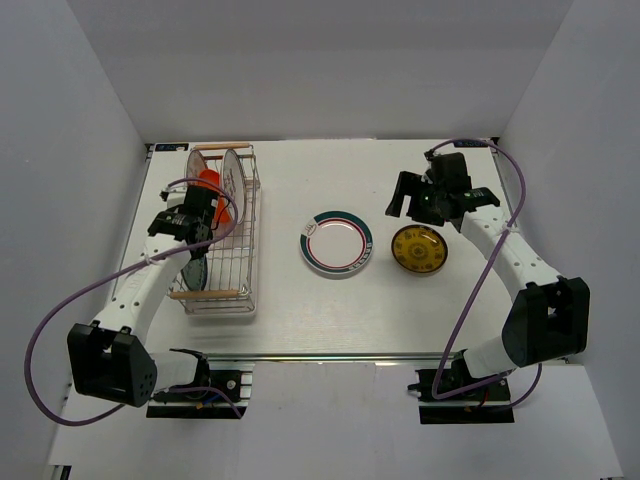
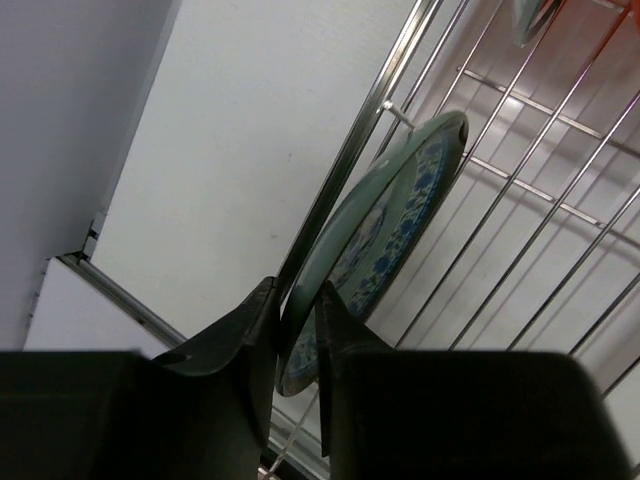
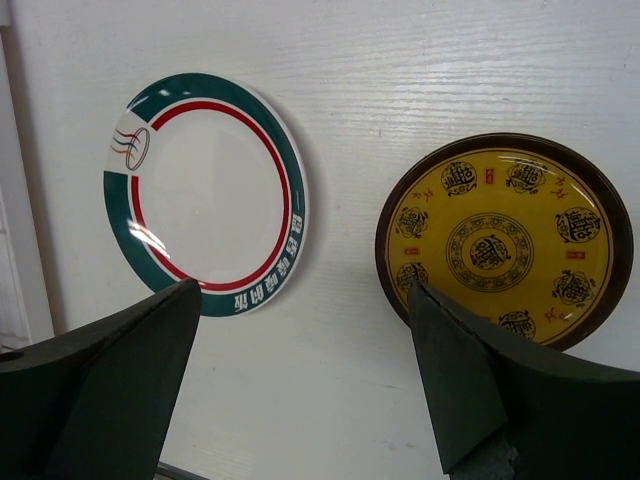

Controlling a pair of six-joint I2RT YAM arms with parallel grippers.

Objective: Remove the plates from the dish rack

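Our left hand (image 2: 297,325) is clenched on the teal-blue plate (image 2: 395,215), which stands on edge in the dish rack (image 1: 256,230) at frame left, its rim rising from our fingers. Our right hand (image 3: 302,330), released, is farther off.

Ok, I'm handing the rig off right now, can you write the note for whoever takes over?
Left gripper: shut on the rim of the teal-blue plate, which is inside the dish rack.
Right gripper: open, empty, above the table near the yellow plate.
Done: yellow plate and green-rimmed plate lie flat on the table.
Left: teal-blue plate, orange plate and two white plates, all in the rack.
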